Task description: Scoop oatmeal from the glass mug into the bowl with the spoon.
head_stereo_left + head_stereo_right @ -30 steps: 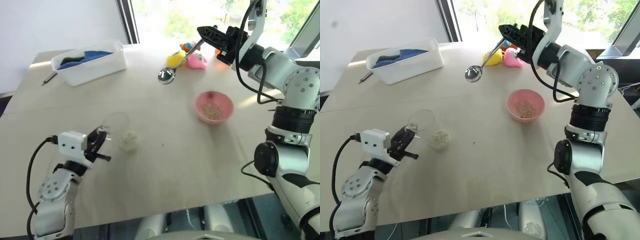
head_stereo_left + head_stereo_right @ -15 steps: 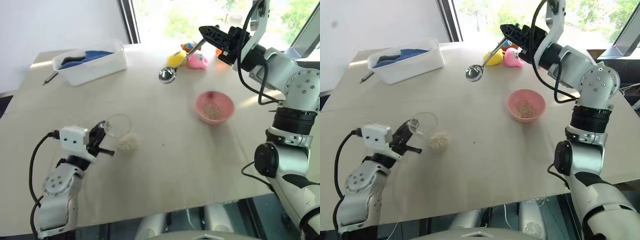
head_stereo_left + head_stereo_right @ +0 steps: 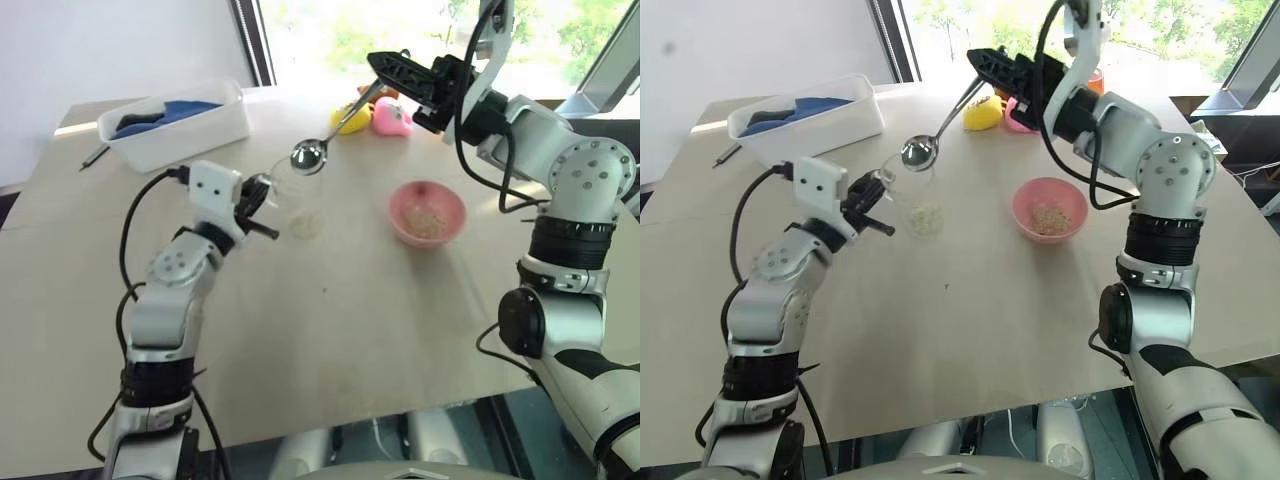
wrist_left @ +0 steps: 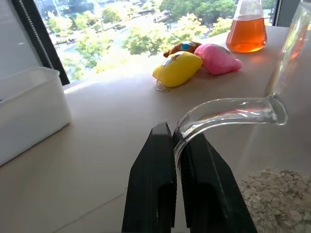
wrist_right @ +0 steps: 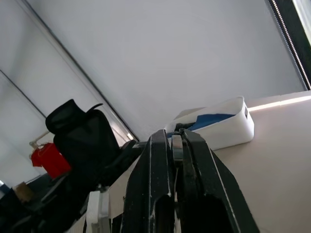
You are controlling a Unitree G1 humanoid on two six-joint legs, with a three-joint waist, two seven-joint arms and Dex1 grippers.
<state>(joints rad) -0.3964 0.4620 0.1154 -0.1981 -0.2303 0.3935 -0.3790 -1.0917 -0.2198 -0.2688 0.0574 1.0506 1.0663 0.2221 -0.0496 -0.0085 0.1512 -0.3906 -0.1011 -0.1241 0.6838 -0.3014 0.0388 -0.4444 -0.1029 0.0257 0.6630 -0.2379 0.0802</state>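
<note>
My left gripper (image 3: 262,203) is shut on the small side handle (image 4: 223,114) of the glass mug (image 3: 293,195) and holds it above the table, left of centre. Pale oatmeal (image 3: 306,226) lies in the mug's bottom, also close up in the left wrist view (image 4: 277,194). My right gripper (image 3: 385,68) is shut on the long handle of the silver spoon (image 3: 307,156). The spoon slants down, and its small bowl hangs at the mug's rim. The pink bowl (image 3: 425,241) sits on the table to the right with some oatmeal in it.
A white tub (image 3: 180,125) holding blue cloth stands at the back left, with a dark pen (image 3: 97,155) beside it. Yellow (image 3: 350,118) and pink (image 3: 392,118) toys and an orange-liquid flask (image 4: 248,29) sit at the far edge. Bare tabletop (image 3: 350,330) lies in front.
My left gripper has lifted the mug off the near-left table and carried it forward and right, up under the spoon. The right gripper and spoon have drifted slightly left.
</note>
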